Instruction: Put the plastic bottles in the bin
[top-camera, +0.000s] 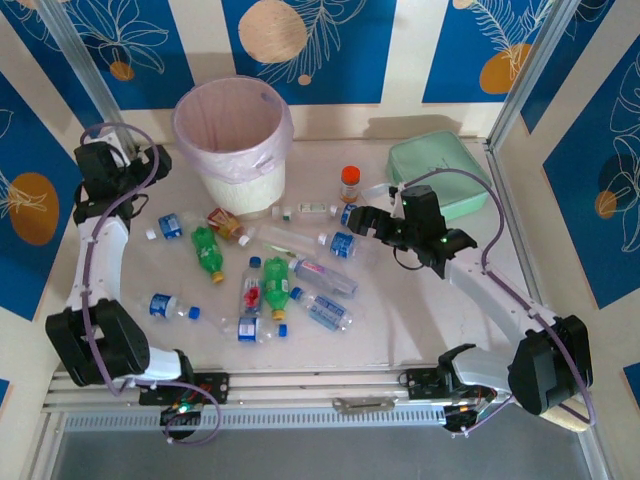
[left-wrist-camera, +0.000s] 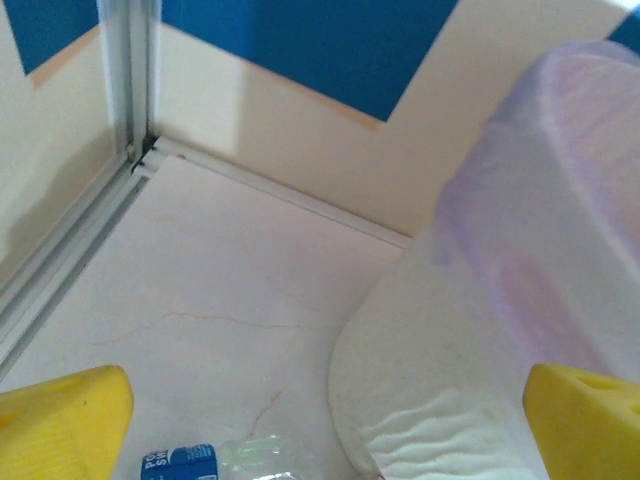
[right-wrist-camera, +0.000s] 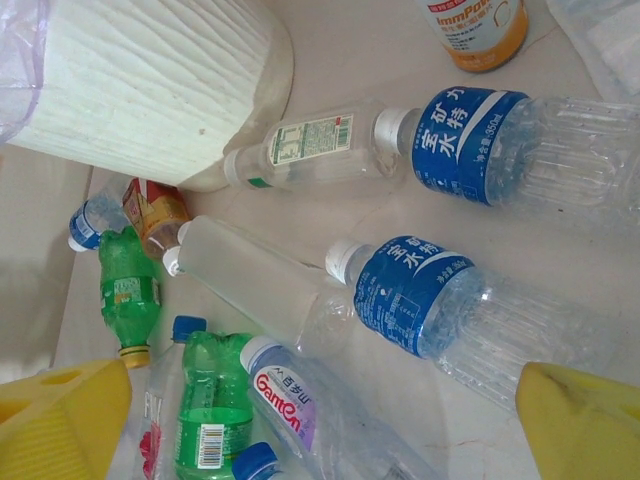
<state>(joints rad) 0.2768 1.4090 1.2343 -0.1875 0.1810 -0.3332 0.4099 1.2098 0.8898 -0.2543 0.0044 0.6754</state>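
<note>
- Table (top-camera: 420, 320): pale surface that carries every item below.
- Bin (top-camera: 235, 150): round white bucket with a translucent pink bag liner. It stands upright at 11 o'clock on the table, near the back wall.
- Mint-green case (top-camera: 440, 172): lies flat at 1 o'clock on the table, well apart from the bin.
- Left end effector (top-camera: 150, 165): positioned at 9 o'clock of the bin, just beside its wall. In the left wrist view the yellow fingers (left-wrist-camera: 65, 420) are spread fully apart and grip nothing.
- Right end effector (top-camera: 365, 222): positioned at 7 o'clock of the mint-green case, at the 3 o'clock edge of the bottle cluster. In the right wrist view the fingers (right-wrist-camera: 575, 425) are spread wide and grip nothing, and bottles lie on the table beyond them.
- Plastic bottles (top-camera: 275, 285): lie on their sides on the table, scattered from 8 o'clock to 4 o'clock of the bin.
- Blue-labelled clear bottles (right-wrist-camera: 440, 290): two of them lie side by side, closest to the right end effector.
- Green bottles (right-wrist-camera: 213, 410): yellow-capped, lying at 9 o'clock of the blue-labelled pair.
- Red-labelled clear bottle (right-wrist-camera: 300, 410): lies just beside a green bottle.
- Orange bottle (top-camera: 349, 184): red-capped and upright, between the bin and the mint-green case.
</note>
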